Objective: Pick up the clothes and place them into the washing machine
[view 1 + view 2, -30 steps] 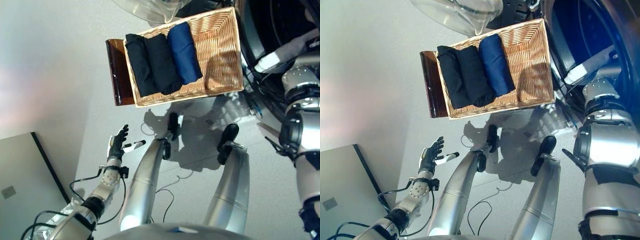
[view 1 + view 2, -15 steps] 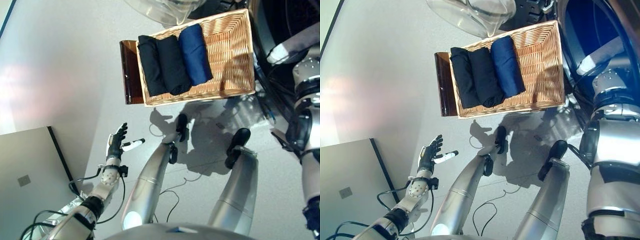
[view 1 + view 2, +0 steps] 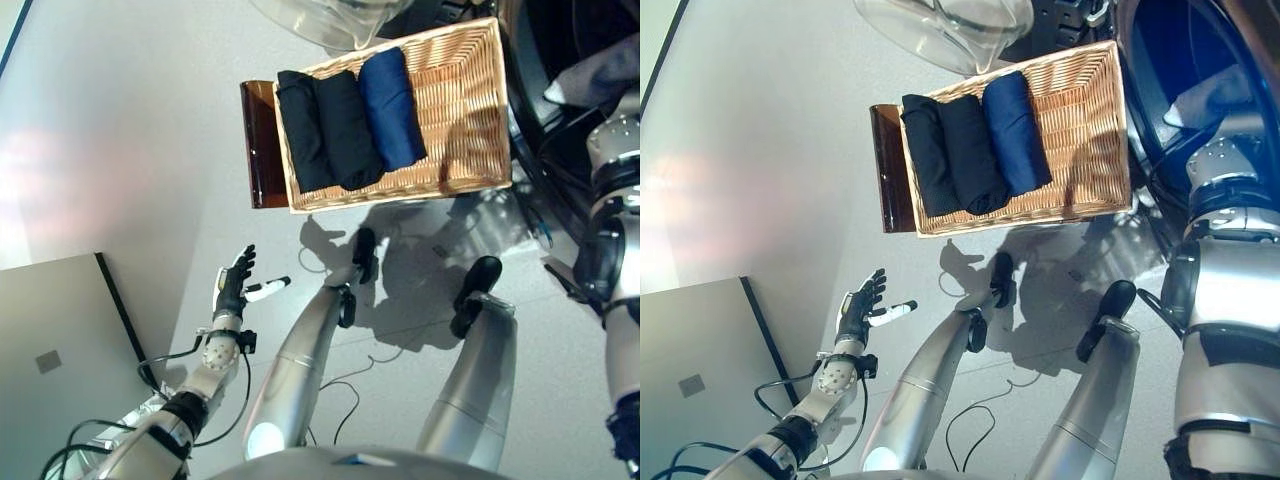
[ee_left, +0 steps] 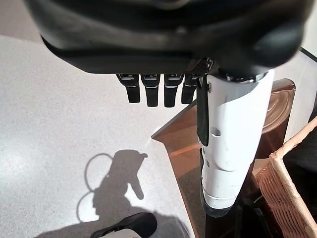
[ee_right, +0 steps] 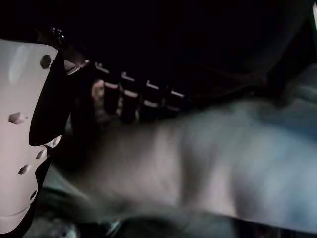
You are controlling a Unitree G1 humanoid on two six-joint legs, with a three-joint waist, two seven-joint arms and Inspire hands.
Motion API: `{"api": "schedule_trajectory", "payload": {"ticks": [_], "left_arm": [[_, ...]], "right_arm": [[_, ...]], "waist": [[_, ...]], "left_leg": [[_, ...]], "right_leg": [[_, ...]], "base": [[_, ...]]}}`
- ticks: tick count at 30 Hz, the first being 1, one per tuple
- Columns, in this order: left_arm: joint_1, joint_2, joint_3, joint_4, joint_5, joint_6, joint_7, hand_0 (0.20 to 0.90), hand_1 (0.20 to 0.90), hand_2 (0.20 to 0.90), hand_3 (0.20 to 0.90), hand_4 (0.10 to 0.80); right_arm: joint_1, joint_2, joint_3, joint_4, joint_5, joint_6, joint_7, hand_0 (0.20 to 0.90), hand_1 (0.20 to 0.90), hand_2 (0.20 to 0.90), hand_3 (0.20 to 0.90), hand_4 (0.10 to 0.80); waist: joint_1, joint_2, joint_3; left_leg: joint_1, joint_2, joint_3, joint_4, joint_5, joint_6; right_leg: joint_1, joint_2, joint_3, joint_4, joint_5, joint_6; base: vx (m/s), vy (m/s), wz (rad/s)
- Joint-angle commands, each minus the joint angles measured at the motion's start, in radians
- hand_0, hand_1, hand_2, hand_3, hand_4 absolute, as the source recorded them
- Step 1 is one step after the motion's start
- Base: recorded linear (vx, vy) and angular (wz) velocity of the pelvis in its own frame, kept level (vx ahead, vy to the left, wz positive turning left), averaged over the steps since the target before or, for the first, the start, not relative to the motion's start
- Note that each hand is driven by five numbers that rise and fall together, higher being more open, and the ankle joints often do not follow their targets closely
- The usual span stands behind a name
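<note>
A wicker basket (image 3: 462, 100) holds three rolled garments side by side: two black ones (image 3: 303, 130) (image 3: 345, 128) and a blue one (image 3: 392, 108). My right arm reaches into the dark mouth of the washing machine (image 3: 1180, 60) at the upper right. A pale grey cloth (image 3: 590, 78) shows there at the arm's end. In the right wrist view this cloth (image 5: 223, 158) lies blurred just past my right hand (image 5: 25, 99), whose fingers look straight, with the thumb out to the side. My left hand (image 3: 235, 285) hangs open over the floor at the lower left, holding nothing.
The basket rests on a brown glossy stand (image 3: 260, 150). The machine's clear round door (image 3: 940, 30) stands open beyond the basket. A flat grey board (image 3: 50, 370) lies on the floor at the lower left.
The camera shifted early on. At the machine's mouth the pale cloth has shifted a little. Left hand and basket are unchanged.
</note>
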Motion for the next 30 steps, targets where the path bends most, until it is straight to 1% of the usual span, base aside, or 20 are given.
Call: {"api": "schedule_trajectory", "payload": {"ticks": [1,3,7,10,14,17,23,25,27,30], "left_arm": [[0.069,0.058,0.047,0.054,-0.023,-0.03,0.021,0.9,0.9,0.9,0.9,0.8],[0.063,0.058,0.044,0.061,-0.024,-0.027,0.017,0.9,0.9,0.9,0.9,0.8],[0.058,0.053,0.042,0.065,-0.028,-0.025,0.014,0.9,0.9,0.9,0.9,0.8],[0.049,0.047,0.033,0.074,-0.031,-0.02,0.004,0.9,0.9,0.9,0.9,0.8],[0.049,0.05,0.034,0.063,-0.036,-0.019,-0.011,0.9,0.9,0.9,0.9,0.8],[0.039,0.048,0.028,0.088,-0.033,-0.012,-0.011,0.9,0.9,0.9,0.9,0.8],[0.002,0.028,0.019,0.138,-0.046,-0.012,-0.009,0.9,0.9,0.9,0.9,0.8],[0.002,0.029,0.021,0.136,-0.048,-0.014,-0.01,0.9,0.9,0.9,0.9,0.8],[0.001,0.025,0.022,0.141,-0.052,-0.013,-0.012,0.9,0.9,0.9,0.9,0.8],[-0.002,0.024,0.02,0.159,-0.05,-0.014,-0.013,0.9,0.9,0.9,0.9,0.8]], "right_arm": [[-0.092,-0.073,0.13,-0.116,-0.017,-0.102,0.062,0.9,0.9,0.9,0.9,0.8],[-0.074,-0.048,0.125,-0.091,-0.011,-0.085,0.074,0.9,0.9,0.9,0.9,0.8],[-0.051,-0.004,0.094,-0.068,0.028,-0.082,0.095,0.9,0.9,0.9,0.9,0.8],[-0.029,0.052,0.072,-0.051,0.063,-0.073,0.114,0.9,0.9,0.9,0.9,0.8],[-0.012,0.098,0.082,-0.058,0.094,-0.045,0.165,0.9,0.9,0.9,0.9,0.8],[-0.003,0.144,0.088,-0.04,0.095,-0.032,0.172,0.9,0.9,0.9,0.9,0.8],[0.079,0.255,0.036,-0.033,0.132,-0.037,0.18,0.9,0.9,0.9,0.9,0.8],[0.099,0.271,0.028,-0.038,0.131,-0.039,0.179,0.9,0.9,0.9,0.9,0.8],[0.152,0.309,0.009,-0.052,0.135,-0.043,0.179,0.9,0.9,0.9,0.9,0.8],[0.194,0.34,0.002,-0.067,0.129,-0.04,0.181,0.9,0.9,0.9,0.9,0.8]], "waist": [[-0.022,0.065,-0.116],[-0.02,0.061,-0.116],[-0.02,0.064,-0.111],[-0.019,0.072,-0.105],[-0.013,0.068,-0.102],[-0.014,0.059,-0.097],[-0.032,0.038,-0.085],[-0.036,0.035,-0.082],[-0.047,0.023,-0.076],[-0.056,0.01,-0.071]], "left_leg": [[0.041,0.036,-0.048,-0.035,-0.099,-0.048],[0.046,0.036,-0.047,-0.036,-0.1,-0.048],[0.053,0.039,-0.045,-0.04,-0.099,-0.047],[0.06,0.04,-0.044,-0.046,-0.096,-0.048],[0.064,0.041,-0.045,-0.047,-0.091,-0.048],[0.072,0.042,-0.043,-0.049,-0.091,-0.048],[0.105,0.051,-0.045,-0.077,-0.083,-0.048],[0.117,0.053,-0.046,-0.089,-0.079,-0.049],[0.137,0.055,-0.047,-0.108,-0.073,-0.049],[0.155,0.058,-0.049,-0.117,-0.07,-0.049]], "right_leg": [[0.095,0.053,0.011,-0.092,-0.02,-0.017],[0.103,0.053,0.011,-0.096,-0.018,-0.016],[0.113,0.055,0.01,-0.106,-0.014,-0.016],[0.122,0.058,0.009,-0.112,-0.01,-0.015],[0.131,0.059,0.004,-0.119,-0.005,-0.017],[0.142,0.065,-0.001,-0.13,0.001,-0.018],[0.19,0.073,-0.017,-0.186,0.026,-0.015],[0.204,0.074,-0.023,-0.2,0.033,-0.014],[0.231,0.081,-0.033,-0.232,0.047,-0.012],[0.254,0.088,-0.038,-0.255,0.058,-0.012]], "base": [[0.011,0.009,-0.05],[0.008,0.011,-0.04],[0.002,0.013,-0.08],[0.002,0.014,-0.08],[-0.001,0.0,-0.01],[0.0,0.0,0.0],[-0.006,-0.006,-0.09],[-0.005,0.003,-0.08],[-0.015,0.007,-0.09],[-0.01,-0.002,-0.03]]}}
